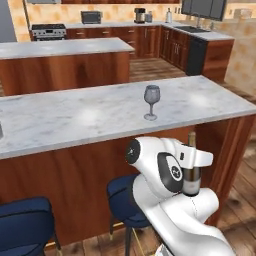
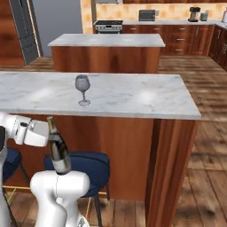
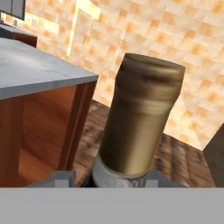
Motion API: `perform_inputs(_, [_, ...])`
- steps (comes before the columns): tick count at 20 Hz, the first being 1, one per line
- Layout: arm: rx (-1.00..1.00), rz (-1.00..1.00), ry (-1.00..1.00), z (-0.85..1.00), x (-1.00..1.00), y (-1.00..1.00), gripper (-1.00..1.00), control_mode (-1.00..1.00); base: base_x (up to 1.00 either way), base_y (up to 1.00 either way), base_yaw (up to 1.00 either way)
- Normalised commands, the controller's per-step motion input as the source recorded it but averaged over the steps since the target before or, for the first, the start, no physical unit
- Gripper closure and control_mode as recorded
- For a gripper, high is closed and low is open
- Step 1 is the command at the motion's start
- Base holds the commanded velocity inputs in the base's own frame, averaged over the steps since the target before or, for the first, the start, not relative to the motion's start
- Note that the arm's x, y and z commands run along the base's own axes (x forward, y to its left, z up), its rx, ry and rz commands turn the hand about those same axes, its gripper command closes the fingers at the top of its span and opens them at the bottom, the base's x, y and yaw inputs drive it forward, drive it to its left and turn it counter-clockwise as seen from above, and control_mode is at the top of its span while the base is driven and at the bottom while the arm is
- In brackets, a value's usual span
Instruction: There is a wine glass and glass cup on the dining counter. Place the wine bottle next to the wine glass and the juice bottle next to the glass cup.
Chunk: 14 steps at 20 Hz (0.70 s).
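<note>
Hand grips wine bottle; wine glass stands empty.

We see open table surface on both sides of the lone wine glass; blue stools crowd the space below.

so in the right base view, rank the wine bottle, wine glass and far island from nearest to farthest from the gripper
1. wine bottle: held in the gripper, below the counter's edge.
2. wine glass: standing on the dining counter, above and beyond the gripper.
3. island: behind the dining counter, farthest back.
</note>
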Motion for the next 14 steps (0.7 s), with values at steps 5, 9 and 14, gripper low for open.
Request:
perform_inputs(5, [0.0,0.0,0.0,0.0,0.0,0.0,1.0,1.0,-0.28,0.72,-0.01])
perform_inputs(9, [0.0,0.0,0.0,0.0,0.0,0.0,1.0,1.0,-0.2,0.67,0.0])
perform_inputs(14, [0.0,0.0,0.0,0.0,0.0,0.0,1.0,1.0,0.16,0.58,0.01])
